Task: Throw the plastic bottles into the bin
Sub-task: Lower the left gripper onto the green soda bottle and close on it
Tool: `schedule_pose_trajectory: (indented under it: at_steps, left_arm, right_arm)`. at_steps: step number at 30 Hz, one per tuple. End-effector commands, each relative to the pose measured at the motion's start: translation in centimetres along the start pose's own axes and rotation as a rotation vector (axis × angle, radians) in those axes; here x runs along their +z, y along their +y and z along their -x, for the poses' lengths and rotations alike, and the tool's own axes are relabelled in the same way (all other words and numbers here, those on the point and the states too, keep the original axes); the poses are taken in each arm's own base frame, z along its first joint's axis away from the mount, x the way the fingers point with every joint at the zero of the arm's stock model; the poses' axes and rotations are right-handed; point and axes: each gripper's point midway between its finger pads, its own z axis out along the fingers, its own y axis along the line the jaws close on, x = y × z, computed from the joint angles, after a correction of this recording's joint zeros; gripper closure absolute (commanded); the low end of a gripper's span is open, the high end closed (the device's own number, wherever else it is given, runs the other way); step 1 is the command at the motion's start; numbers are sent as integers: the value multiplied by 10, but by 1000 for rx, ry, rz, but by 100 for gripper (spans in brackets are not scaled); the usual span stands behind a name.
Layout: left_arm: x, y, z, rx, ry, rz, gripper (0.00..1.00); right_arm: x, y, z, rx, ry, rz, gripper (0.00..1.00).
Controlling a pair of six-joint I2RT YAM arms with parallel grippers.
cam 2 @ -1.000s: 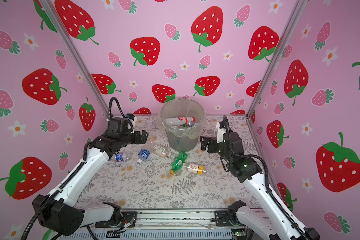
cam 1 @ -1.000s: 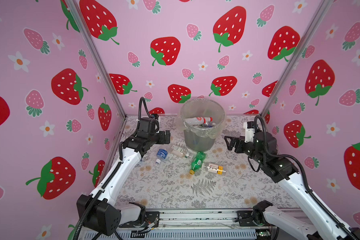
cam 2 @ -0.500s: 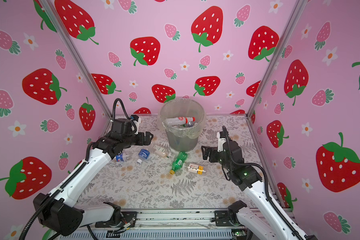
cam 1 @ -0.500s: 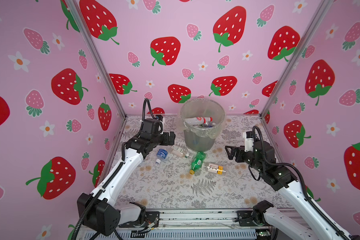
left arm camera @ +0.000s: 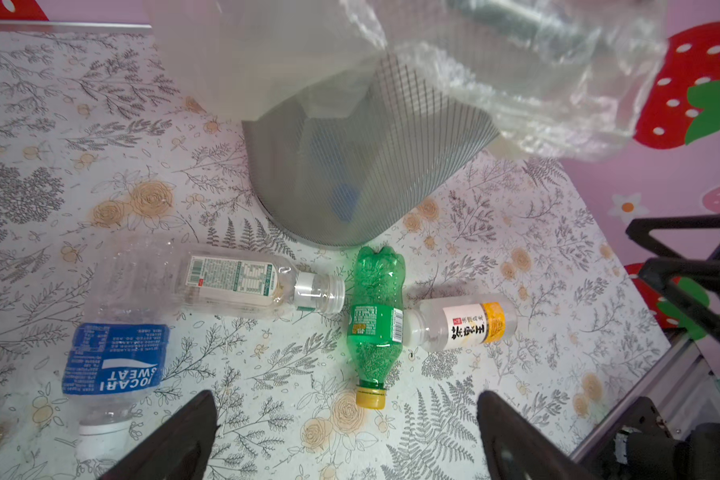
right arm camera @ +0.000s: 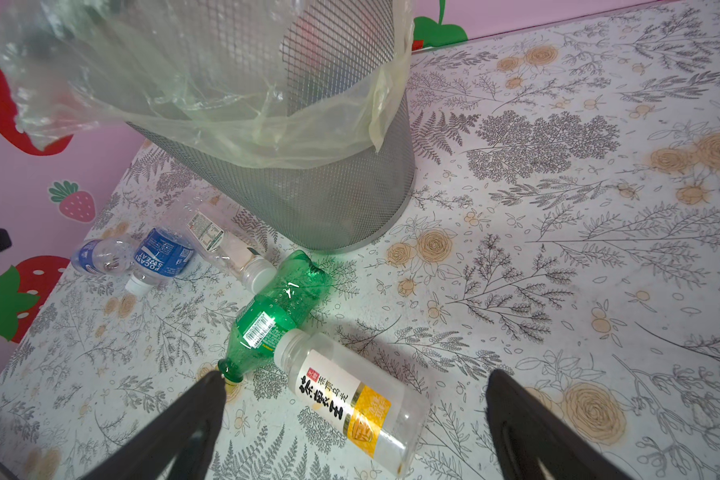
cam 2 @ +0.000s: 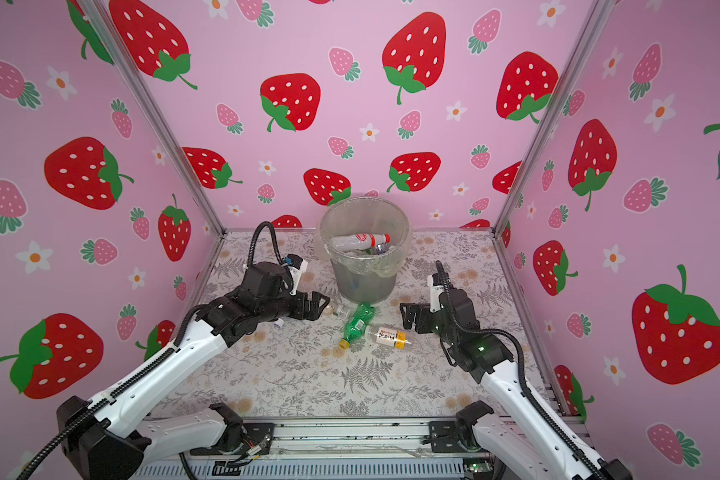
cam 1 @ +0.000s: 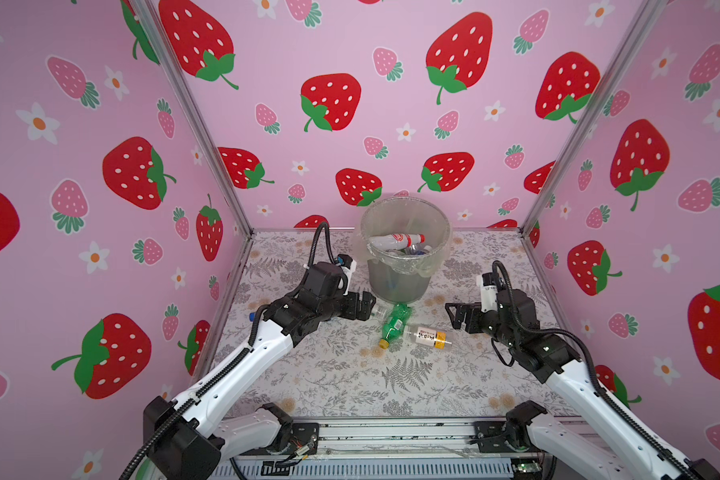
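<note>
Left pincer and right pincer both gape wide, empty. The green bottle, a yellow-labelled bottle touching it, and clear bottles lie on the desk beside the mesh bin.

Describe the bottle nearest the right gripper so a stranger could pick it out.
Find the mesh bin at the back of the table; a green bottle lies just in front of it. The wanted bottle lies to the green one's right in both top views, cap end at its middle. Only it has a white label with black characters and a yellow band.
</note>
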Motion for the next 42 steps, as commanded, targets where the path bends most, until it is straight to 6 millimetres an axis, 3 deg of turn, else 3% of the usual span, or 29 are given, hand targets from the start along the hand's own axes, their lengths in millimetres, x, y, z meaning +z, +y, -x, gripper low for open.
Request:
schedule_pose_trajectory:
  at_steps: [1,8,12,19,28,42]
  left_arm:
    - [6,-2,-11,-19,-16,27,1]
    - [26,-12,-39,-50,38,69,1]
    - [45,-25,-57,-5,77,52,1]
    - [78,-28,-82,57,173,86,1]
    - [114,-38,-87,94,230,76,0]
    - [151,-49,-81,154,278,77,13]
  right_arm:
    - [1,-1,-1,-28,-12,10,1]
    - [-2,-7,-11,-32,5,-4,1]
    - [-5,-9,-13,-23,-6,-11,1]
    - [-12,-12,-18,-10,2,-20,1]
    - [-13,-16,-20,6,1,-37,1]
    - [-9,-18,-19,5,8,-52,1]
